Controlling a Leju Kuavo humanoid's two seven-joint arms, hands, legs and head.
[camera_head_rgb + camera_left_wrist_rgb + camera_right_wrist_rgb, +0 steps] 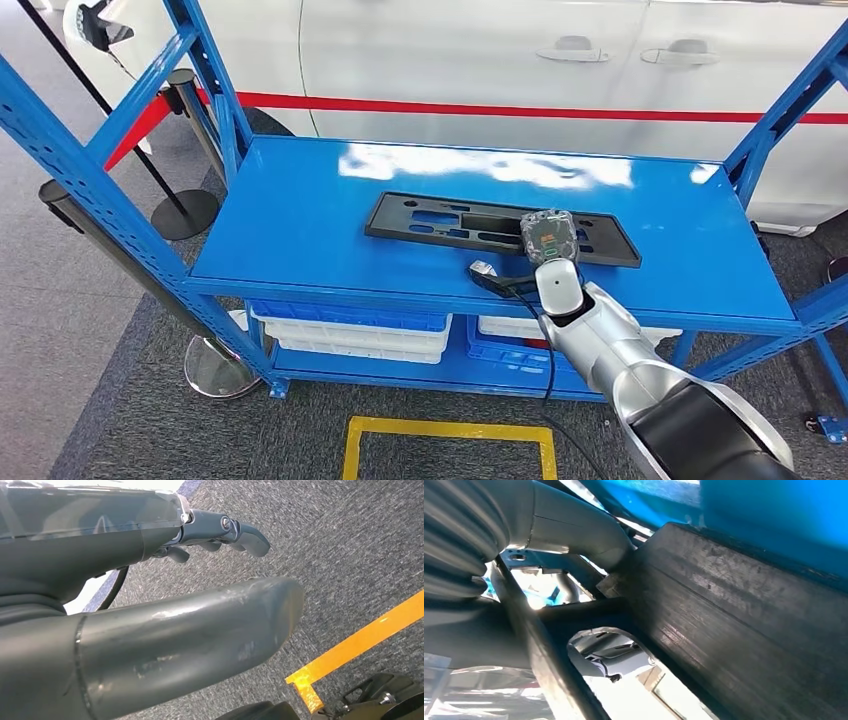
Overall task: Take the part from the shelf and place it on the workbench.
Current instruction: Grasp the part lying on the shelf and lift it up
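Note:
The part (440, 222) is a flat black frame with cut-outs, lying on the blue top deck (290, 230) of the shelf. My right hand (548, 238) is over its right half, with the silver arm reaching in from below. In the right wrist view the grey thumb (574, 525) presses against one face of the part (734, 620) and a dark finger (544, 660) crosses the other face, so the hand grips its edge. My left hand (150, 605) hangs over grey carpet, fingers apart, holding nothing.
White and blue bins (350, 330) sit on the shelf's lower level. Blue uprights (90, 170) flank the deck. A white car (480, 50) stands behind. Black stanchion posts (185, 150) stand on the left. A yellow floor marking (450, 432) lies in front. A black cable (500, 280) hangs at the deck's front edge.

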